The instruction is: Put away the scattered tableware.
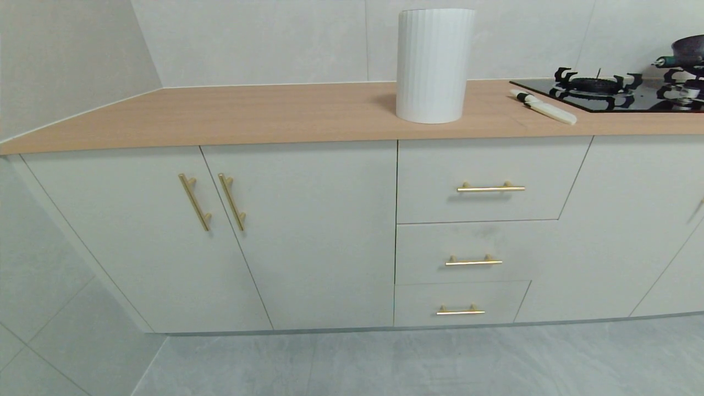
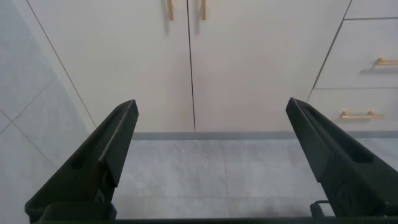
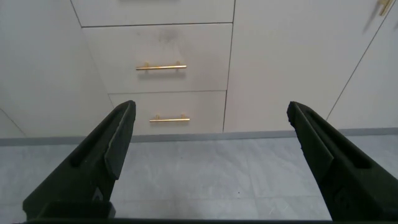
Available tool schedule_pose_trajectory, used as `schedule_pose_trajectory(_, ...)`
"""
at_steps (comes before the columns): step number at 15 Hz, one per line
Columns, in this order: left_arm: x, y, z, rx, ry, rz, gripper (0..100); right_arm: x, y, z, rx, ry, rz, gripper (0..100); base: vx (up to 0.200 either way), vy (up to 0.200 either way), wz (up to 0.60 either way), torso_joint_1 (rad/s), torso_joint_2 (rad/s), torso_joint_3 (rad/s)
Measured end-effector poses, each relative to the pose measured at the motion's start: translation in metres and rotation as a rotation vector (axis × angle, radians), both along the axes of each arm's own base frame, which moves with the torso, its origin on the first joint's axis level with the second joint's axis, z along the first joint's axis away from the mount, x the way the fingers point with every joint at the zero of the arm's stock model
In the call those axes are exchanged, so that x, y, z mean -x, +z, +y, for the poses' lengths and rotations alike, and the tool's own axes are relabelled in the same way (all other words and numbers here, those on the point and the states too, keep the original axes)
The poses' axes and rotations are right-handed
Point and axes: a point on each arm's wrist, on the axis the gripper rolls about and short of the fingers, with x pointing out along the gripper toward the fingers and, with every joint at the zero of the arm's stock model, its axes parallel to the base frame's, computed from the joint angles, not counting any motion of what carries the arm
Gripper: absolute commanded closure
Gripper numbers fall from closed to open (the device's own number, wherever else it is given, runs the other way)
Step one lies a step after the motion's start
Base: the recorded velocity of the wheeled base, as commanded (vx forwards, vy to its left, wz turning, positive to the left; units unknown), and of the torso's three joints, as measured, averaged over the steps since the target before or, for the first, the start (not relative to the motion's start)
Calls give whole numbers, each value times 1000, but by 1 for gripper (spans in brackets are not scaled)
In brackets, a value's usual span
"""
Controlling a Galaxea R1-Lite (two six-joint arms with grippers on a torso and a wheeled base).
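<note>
**Slip and knock hazards ahead**

Low, left of the white ribbed holder (image 1: 434, 66): left gripper (image 2: 211, 155) spread wide, empty. Below it: right gripper (image 3: 211, 155), likewise. Just right of it: pale utensil (image 1: 542, 107), flat on the countertop (image 1: 247, 115). Likely to skid under a shallow pinch, or to send the holder over on a careless reach.

The left gripper (image 2: 210, 104) hangs low, its jaws spread wide apart. The right gripper (image 3: 210, 106) sits likewise, jaws wide and level.

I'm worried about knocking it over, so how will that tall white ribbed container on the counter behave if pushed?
The ribbed container is taller than wide, so a high push may tip it. It looks ceramic, probably heavy and breakable.
</note>
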Motion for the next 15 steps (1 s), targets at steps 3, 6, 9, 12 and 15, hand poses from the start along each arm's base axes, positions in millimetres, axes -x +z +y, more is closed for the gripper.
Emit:
schedule_pose_trajectory(3, 0, 0, 0, 2, 0, 0, 0, 0, 0, 0, 0, 3, 1, 0, 200, 0, 0, 9, -1, 5)
schedule_pose_trajectory(6, 0, 0, 0, 3, 0, 0, 0, 0, 0, 0, 0, 4, 2, 0, 200, 0, 0, 2, 4, 4)
schedule_pose_trajectory(9, 0, 0, 0, 5, 0, 0, 0, 0, 0, 0, -1, 4, 2, 0, 200, 0, 0, 2, 1, 1)
schedule_pose_trajectory(12, 0, 0, 0, 4, 0, 0, 0, 0, 0, 0, -1, 3, 2, 0, 200, 0, 0, 4, -2, 2)
schedule_pose_trajectory(15, 0, 0, 0, 5, 0, 0, 0, 0, 0, 0, -1, 3, 2, 0, 200, 0, 0, -4, 5, -1)
